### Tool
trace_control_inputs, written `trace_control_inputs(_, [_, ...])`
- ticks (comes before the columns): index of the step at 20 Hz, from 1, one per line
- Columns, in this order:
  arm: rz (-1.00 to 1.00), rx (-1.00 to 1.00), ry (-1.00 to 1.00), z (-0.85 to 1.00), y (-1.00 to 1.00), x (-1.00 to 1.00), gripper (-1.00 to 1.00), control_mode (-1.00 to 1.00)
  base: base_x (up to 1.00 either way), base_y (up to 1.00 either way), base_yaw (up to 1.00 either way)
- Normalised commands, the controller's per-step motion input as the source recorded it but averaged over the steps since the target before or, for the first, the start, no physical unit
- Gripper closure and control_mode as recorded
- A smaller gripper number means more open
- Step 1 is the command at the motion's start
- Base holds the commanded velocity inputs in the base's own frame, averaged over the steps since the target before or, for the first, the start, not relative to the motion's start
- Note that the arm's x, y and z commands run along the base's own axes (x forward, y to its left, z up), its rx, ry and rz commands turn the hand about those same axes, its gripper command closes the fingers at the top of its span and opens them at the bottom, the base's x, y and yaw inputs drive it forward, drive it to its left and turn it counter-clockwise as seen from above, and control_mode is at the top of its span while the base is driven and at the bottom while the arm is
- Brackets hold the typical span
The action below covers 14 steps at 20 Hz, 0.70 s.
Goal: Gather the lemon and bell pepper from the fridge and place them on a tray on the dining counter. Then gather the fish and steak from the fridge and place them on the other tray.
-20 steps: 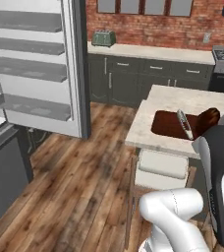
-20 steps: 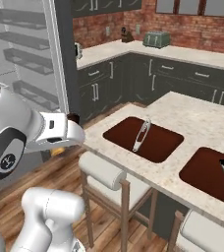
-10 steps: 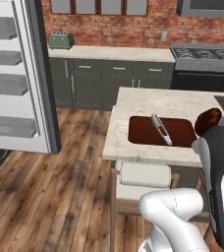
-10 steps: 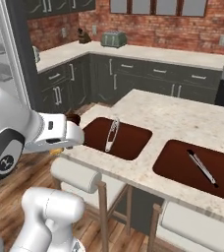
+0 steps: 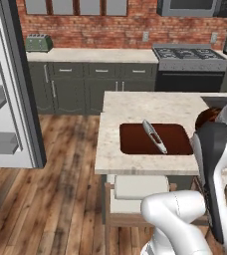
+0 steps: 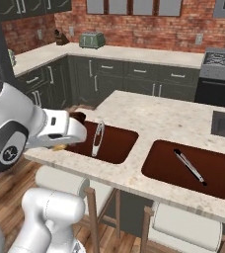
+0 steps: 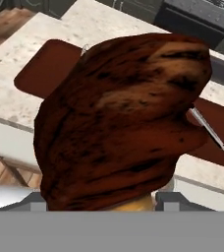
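Over the near edge of the dining counter (image 6: 159, 118), one gripper (image 7: 98, 202) pinches one steak (image 7: 124, 113) between its two fingers (image 7: 175, 199), the meat rising from them with its long axis along the gripper, away from the hand. Two dark red trays (image 6: 112, 141) sit on the counter, each holding one silvery utensil (image 6: 98, 138). Two stools (image 6: 60, 180) stand beneath the counter's edge.

We note a red brick wall (image 5: 110, 27), dark grey cabinets (image 5: 75, 87) under a pale worktop (image 6: 134, 53), a green toaster (image 5: 38, 43), a black stove (image 5: 190, 69), plank wood floor (image 5: 60, 199), cushioned stools (image 6: 188, 232).
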Motion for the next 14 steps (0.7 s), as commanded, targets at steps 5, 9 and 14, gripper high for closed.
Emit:
trace_control_inputs(5, [-0.19,0.01,0.04,0.0,0.0,0.77,1.0,-1.0,0.0,0.0,0.0])
trace_control_inputs(9, [-0.05,0.07,0.02,-0.16,-0.17,0.64,1.0,-1.0,0.0,0.0,0.0])
trace_control_inputs(14, [0.01,0.13,0.0,-0.4,-0.12,0.58,1.0,-1.0,0.0,0.0,0.0])
